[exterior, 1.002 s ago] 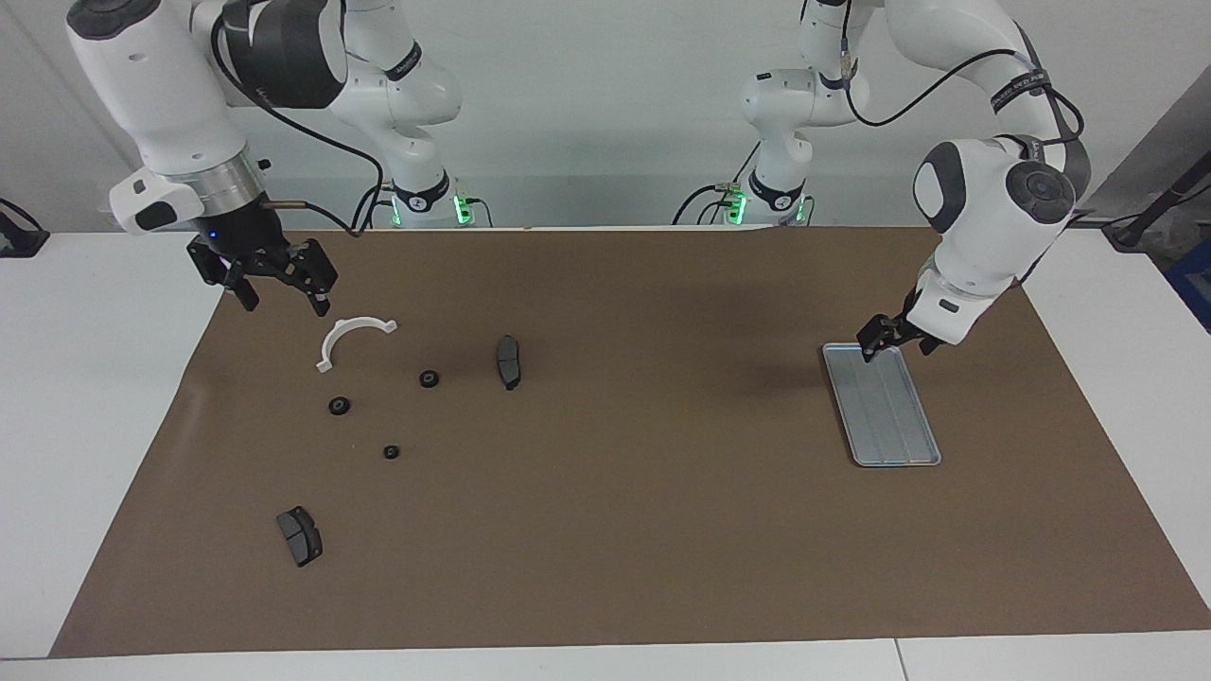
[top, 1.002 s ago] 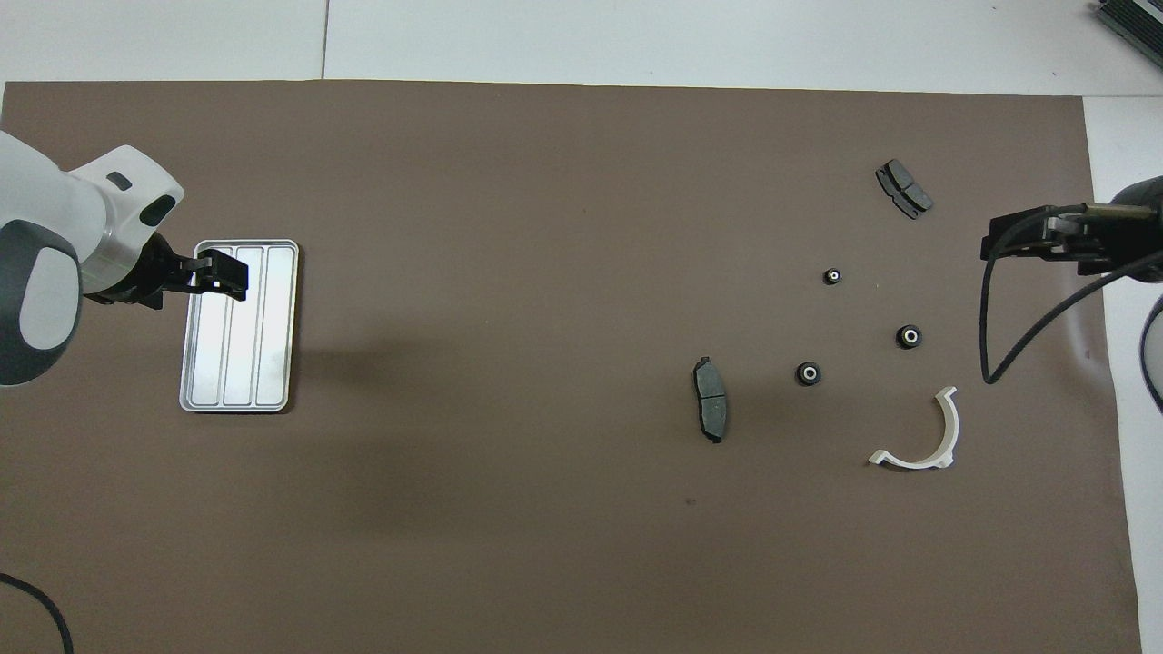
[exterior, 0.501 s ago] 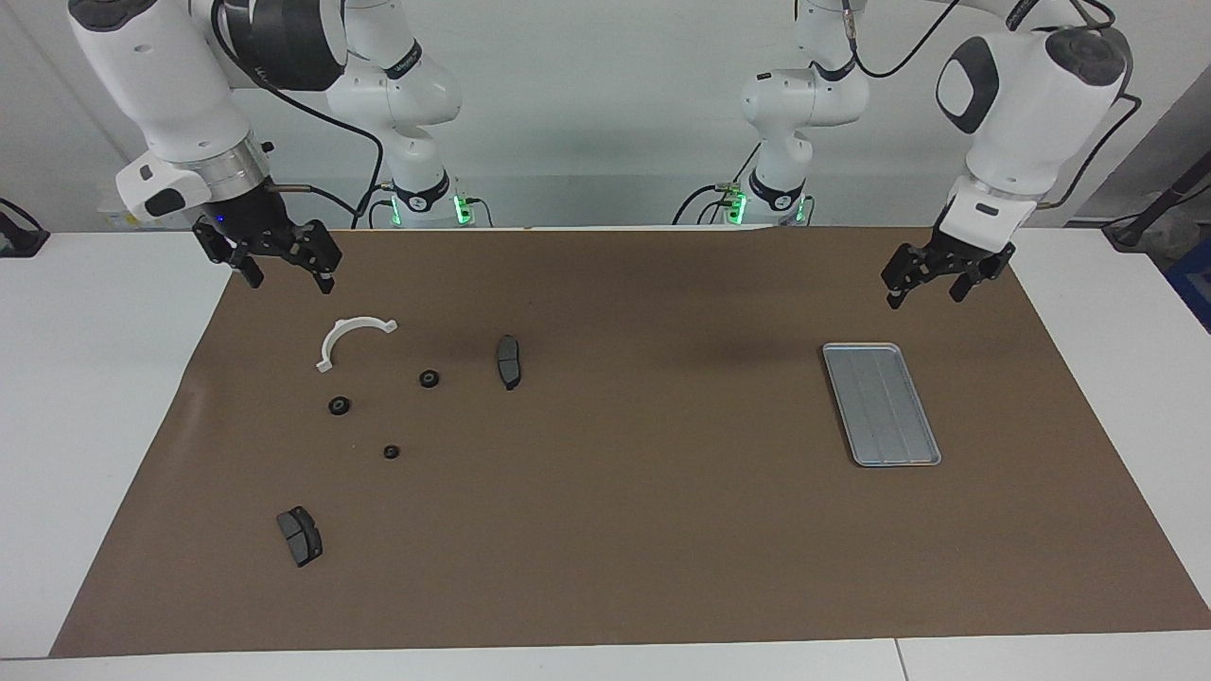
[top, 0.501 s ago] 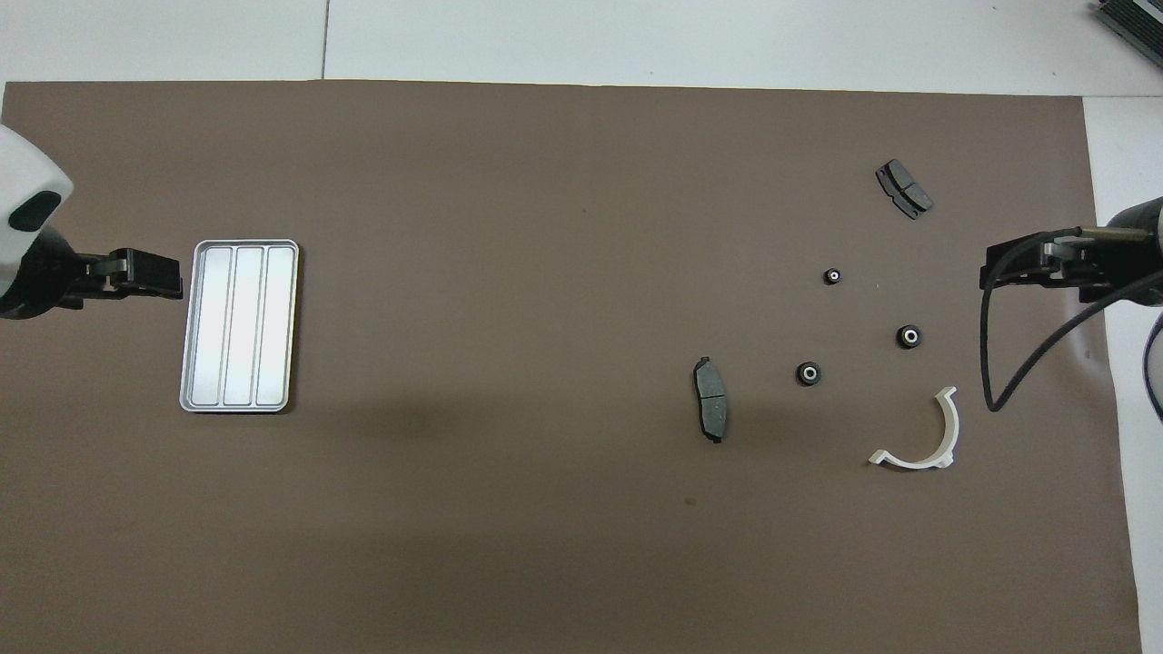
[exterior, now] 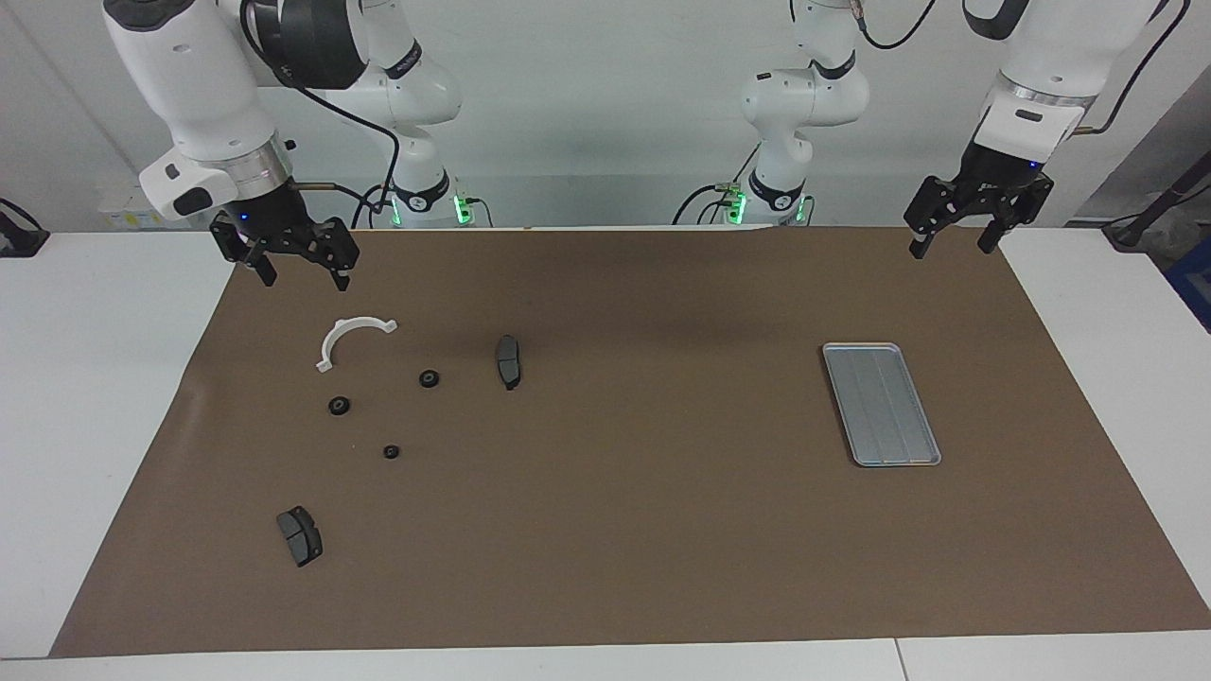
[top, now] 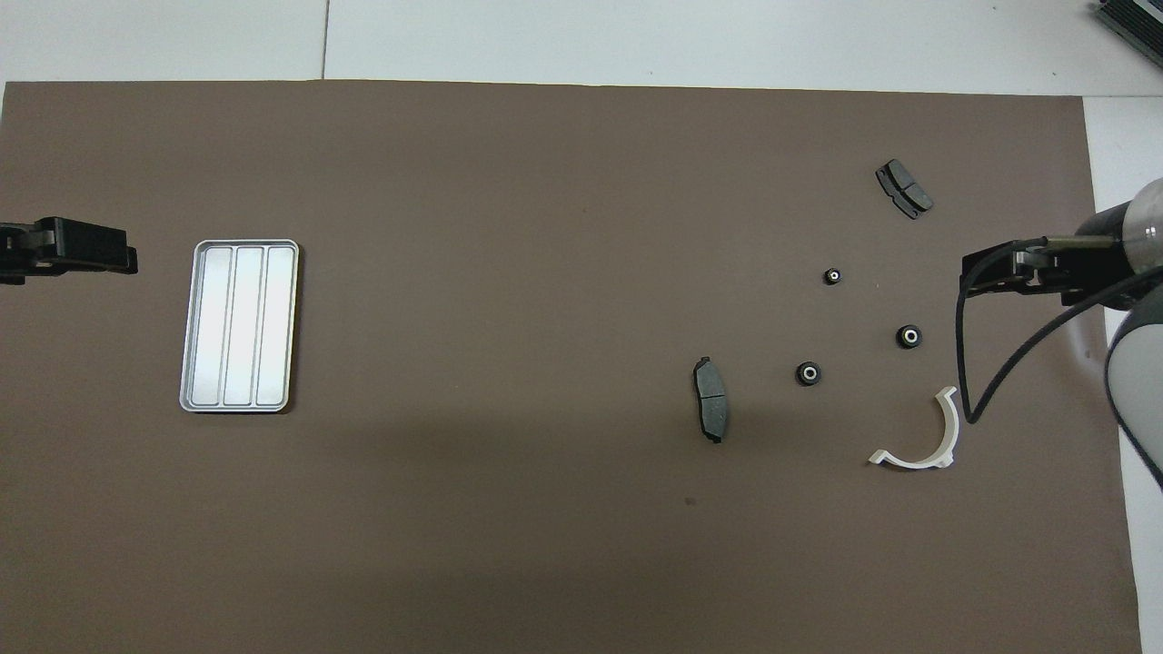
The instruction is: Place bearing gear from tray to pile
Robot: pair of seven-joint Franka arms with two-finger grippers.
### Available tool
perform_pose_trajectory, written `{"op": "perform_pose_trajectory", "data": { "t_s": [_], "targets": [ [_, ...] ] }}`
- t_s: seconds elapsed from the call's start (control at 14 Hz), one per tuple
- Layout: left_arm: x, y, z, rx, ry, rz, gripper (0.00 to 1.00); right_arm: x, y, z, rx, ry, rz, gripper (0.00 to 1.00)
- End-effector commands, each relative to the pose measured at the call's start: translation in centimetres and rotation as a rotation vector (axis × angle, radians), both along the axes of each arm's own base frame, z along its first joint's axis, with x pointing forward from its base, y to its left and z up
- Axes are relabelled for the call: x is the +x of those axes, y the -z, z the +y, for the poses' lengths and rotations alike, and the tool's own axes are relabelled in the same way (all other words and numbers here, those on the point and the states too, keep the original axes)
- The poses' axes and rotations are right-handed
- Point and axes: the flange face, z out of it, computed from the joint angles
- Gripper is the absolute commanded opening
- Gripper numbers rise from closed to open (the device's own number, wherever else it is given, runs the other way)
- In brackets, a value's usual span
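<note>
- Left gripper [exterior: 954, 227] spread, holding nothing, raised over the brown mat's [exterior: 643, 530] edge; ridged tray [exterior: 881, 404] seemingly bare
- Right gripper [exterior: 295, 266] spread, raised near white half-ring bracket [exterior: 349, 338]
- Three bearing gears [exterior: 429, 378] lie among the pile's brake pads [exterior: 508, 360]

You see the tray [top: 239, 327] lying flat on the brown mat [top: 509, 272], just off the left gripper [top: 127, 260] fingertips, which hold nothing. Off the right gripper [top: 970, 281] tips you see three small bearing gears [top: 832, 276] [top: 909, 336] [top: 808, 373], a white half-ring bracket [top: 927, 440] and two dark pads [top: 710, 411] [top: 903, 188], all apart from one another.
</note>
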Motion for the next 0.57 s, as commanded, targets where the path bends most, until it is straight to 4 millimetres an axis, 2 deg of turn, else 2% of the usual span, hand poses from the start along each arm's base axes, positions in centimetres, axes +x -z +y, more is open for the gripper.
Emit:
{"op": "perform_pose_trajectory", "data": {
  "t_s": [0.0,0.5],
  "targets": [
    [0.54,-0.03,-0.19,-0.015,0.006,0.017,1.00,-0.67,-0.28,0.01,-0.009,0.013,0.013,1.00],
    [0.09,-0.12,-0.36,0.004,0.027,0.034,1.00,-0.79,-0.20,0.76,-0.003,0.001,0.023,1.00]
  ]
}}
